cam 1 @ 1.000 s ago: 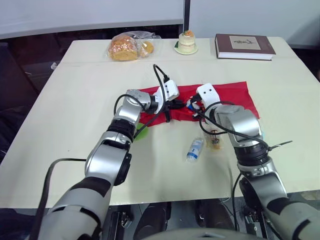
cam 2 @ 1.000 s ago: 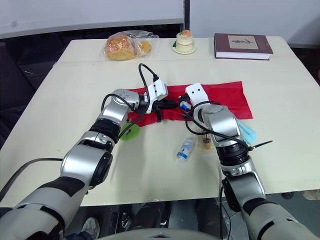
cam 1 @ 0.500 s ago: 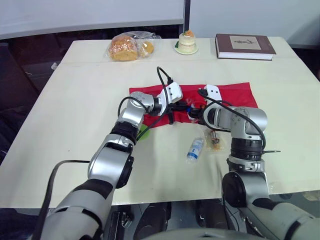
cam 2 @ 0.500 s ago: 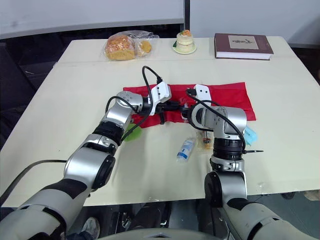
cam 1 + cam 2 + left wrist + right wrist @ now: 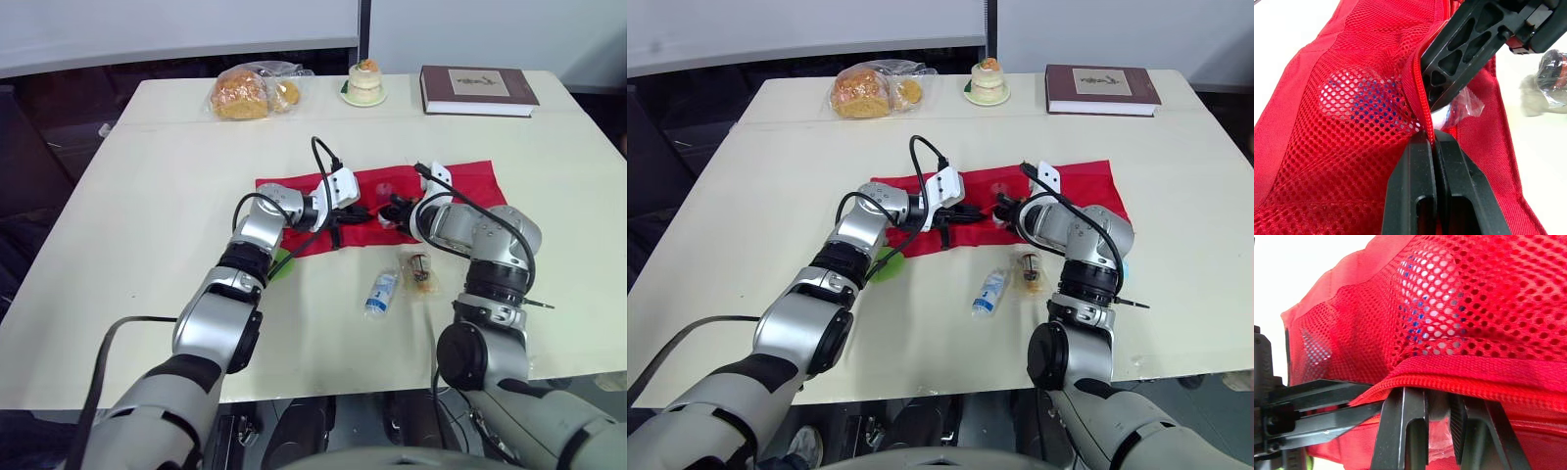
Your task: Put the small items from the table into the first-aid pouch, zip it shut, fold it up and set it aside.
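A red cloth first-aid pouch (image 5: 460, 191) lies flat near the middle of the pale bench (image 5: 147, 196), a little to the right. It has a mesh pocket with a red zip along its edge. A white thing with blue marks (image 5: 1359, 98) sits inside the mesh pocket.

The left end effector (image 5: 1435, 139) is at the near left part of the pouch. Its two black fingers are pressed tight together and pinch the zip edge of the pouch, lifting it a bit.

The right end effector (image 5: 1436, 401) is just beside it on the right, and the two point at each other. Its fingers are nearly closed and squeeze a small clear crinkly packet (image 5: 1465, 105). The tips poke in under the lifted red edge of the pouch.

Two small things lie on the bench just near of the pouch. One is a small white bottle with a blue label (image 5: 380, 292), lying on its side. The other is a clear packet with something brown inside (image 5: 418, 268), just to the right of the bottle. A green thing (image 5: 880, 264) peeks out from under the left arm.

At the far edge of the bench are a bag of bread (image 5: 245, 93), a little cake on a plate (image 5: 364, 82) and a dark red book (image 5: 478, 90).
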Available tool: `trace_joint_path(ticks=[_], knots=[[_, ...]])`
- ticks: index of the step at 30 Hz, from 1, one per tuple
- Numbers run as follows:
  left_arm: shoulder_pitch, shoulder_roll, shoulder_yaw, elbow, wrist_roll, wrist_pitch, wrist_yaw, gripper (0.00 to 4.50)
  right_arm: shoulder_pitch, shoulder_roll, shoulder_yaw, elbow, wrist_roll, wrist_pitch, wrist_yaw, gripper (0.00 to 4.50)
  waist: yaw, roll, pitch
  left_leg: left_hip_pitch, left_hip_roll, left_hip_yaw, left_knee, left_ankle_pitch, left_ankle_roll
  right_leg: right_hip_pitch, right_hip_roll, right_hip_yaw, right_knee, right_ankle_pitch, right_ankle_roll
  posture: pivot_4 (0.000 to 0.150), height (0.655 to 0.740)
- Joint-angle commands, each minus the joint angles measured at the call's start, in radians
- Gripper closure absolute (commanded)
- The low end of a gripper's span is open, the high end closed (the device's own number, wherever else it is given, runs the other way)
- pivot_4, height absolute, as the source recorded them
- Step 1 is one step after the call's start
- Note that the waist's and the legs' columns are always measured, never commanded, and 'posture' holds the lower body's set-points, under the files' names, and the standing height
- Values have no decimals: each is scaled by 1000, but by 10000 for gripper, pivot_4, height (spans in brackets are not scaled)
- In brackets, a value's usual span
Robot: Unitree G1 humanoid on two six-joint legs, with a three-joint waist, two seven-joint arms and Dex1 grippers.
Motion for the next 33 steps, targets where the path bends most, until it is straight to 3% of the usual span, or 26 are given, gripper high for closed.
trace_joint_path(ticks=[1, 3, 4, 6, 14, 16, 20, 25, 33], knots=[[-11, -6, -4, -17, -14, -9, 1, 45000, -47, 162, 79, -40, 64, 7, -8, 29278, -2, 0, 0, 0, 0, 0, 0, 0, 0, 0, 0, 0, 0, 0, 0, 1500, 7289], [-12, -6, -3, -12, -13, -11, 4, 45000, -19, 139, 139, -57, 61, 11, -6, 21566, -10, 0, 0, 0, 0, 0, 0, 0, 0, 0, 0, 0, 0, 0, 0, 1500, 7289], [-12, -5, -3, -11, -13, -13, 5, 45000, -9, 134, 153, -65, 62, 13, -8, 14473, -12, 0, 0, 0, 1, 1, 0, 0, 0, -1, 0, 1, 0, 0, 0, 1500, 7289], [-16, 1, -2, 1, -10, -18, 11, 45000, 17, 110, 181, -98, 64, 28, -3, 9616, -14, 0, 0, 0, 1, 0, -1, 0, 0, -1, 0, 0, 0, 0, 0, 1500, 7289], [-33, 16, 1, 43, -6, -36, 25, 45000, 136, -30, 390, -335, 94, 104, 90, 9616, -20, 0, 0, -1, 0, 0, -1, 0, 0, -1, 1, 1, 0, 0, 0, 1500, 7289], [-34, 16, 0, 47, -6, -39, 24, 45000, 176, -117, 462, -418, 95, 69, 143, 9616, -19, 0, 0, -1, 0, 0, -1, 0, 0, -1, 1, 1, 0, 0, 0, 1500, 7289], [-36, 15, -2, 54, -4, -43, 21, 45000, 225, -271, 581, -486, 72, 14, 199, 20838, -14, 0, 0, -1, -1, 0, -1, 0, 0, -1, 0, 0, -1, 0, 0, 1500, 7289], [-43, 16, -2, 64, -2, -48, 21, 45000, 244, -378, 686, -465, 7, -89, 219, 44599, -17, 0, 0, 0, 0, 0, -1, 0, 0, -1, 1, 0, 0, 0, 0, 1500, 7289], [-46, 22, -1, 69, -1, -53, 21, 45000, 244, -399, 711, -477, -14, -117, 245, 44599, -13, 0, 0, -1, 0, 1, -1, 0, 0, -1, 1, 0, 0, 0, 0, 1500, 7289]])
